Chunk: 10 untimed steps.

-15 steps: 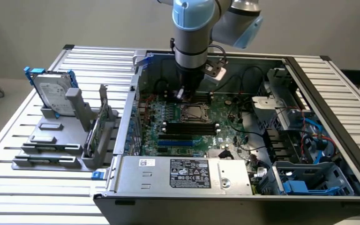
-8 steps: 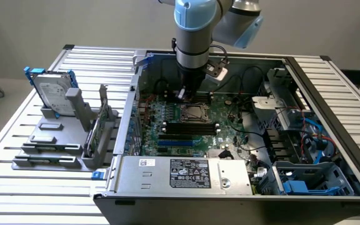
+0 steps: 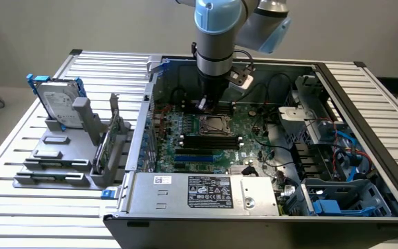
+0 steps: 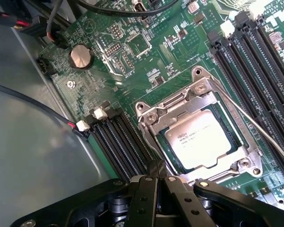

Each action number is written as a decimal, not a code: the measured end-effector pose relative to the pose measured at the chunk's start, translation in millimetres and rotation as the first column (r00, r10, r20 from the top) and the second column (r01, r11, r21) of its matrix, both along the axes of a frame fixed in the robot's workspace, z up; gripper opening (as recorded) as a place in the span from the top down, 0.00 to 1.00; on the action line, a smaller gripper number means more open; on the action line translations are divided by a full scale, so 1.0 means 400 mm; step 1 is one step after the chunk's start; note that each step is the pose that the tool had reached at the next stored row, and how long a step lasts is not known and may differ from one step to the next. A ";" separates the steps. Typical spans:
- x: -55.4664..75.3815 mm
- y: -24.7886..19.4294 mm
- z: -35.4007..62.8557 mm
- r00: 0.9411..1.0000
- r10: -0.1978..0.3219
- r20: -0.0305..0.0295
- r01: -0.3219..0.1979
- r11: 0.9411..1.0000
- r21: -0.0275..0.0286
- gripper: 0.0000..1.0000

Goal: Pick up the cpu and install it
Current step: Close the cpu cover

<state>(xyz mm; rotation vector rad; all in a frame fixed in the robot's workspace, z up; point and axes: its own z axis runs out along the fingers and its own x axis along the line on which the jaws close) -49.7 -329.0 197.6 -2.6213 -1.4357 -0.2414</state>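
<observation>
1. Wrist view: the gripper has its black fingers pressed together, and nothing is pinched between them.
2. The cpu lies flat inside the socket just beyond the gripper's tips, apart from them. Its dull silver top faces up and the socket's metal frame surrounds it on all sides.
3. A thin wire lever runs past the side of the socket farther from the gripper.
4. Black memory slots lie beside the gripper's tips on the green motherboard. A round coin battery sits well beyond them.
5. In the exterior view the gripper hangs inside the open computer case, just above the socket.
6. Well off to the exterior view's left of the gripper, a hard drive with blue brackets stands upright in a grey holder on the slatted tabletop.
</observation>
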 end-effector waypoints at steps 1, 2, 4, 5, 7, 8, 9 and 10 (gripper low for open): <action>0.001 0.000 0.000 1.000 0.000 0.000 0.000 1.000 0.000 0.89; 0.002 0.000 0.000 1.000 -0.001 0.000 0.001 1.000 0.000 0.89; 0.004 0.000 0.000 1.000 -0.001 0.000 0.001 1.000 0.000 0.89; 0.005 0.000 0.000 1.000 -0.002 0.000 0.002 1.000 0.000 0.89; 0.008 0.000 0.000 1.000 -0.002 0.000 0.002 1.000 0.000 0.89; 0.009 0.000 0.000 1.000 -0.003 0.000 0.003 1.000 0.000 0.89; 0.010 0.000 0.000 1.000 -0.003 0.000 0.003 1.000 0.000 0.89; 0.011 0.000 0.000 1.000 -0.003 0.000 0.003 1.000 0.000 0.89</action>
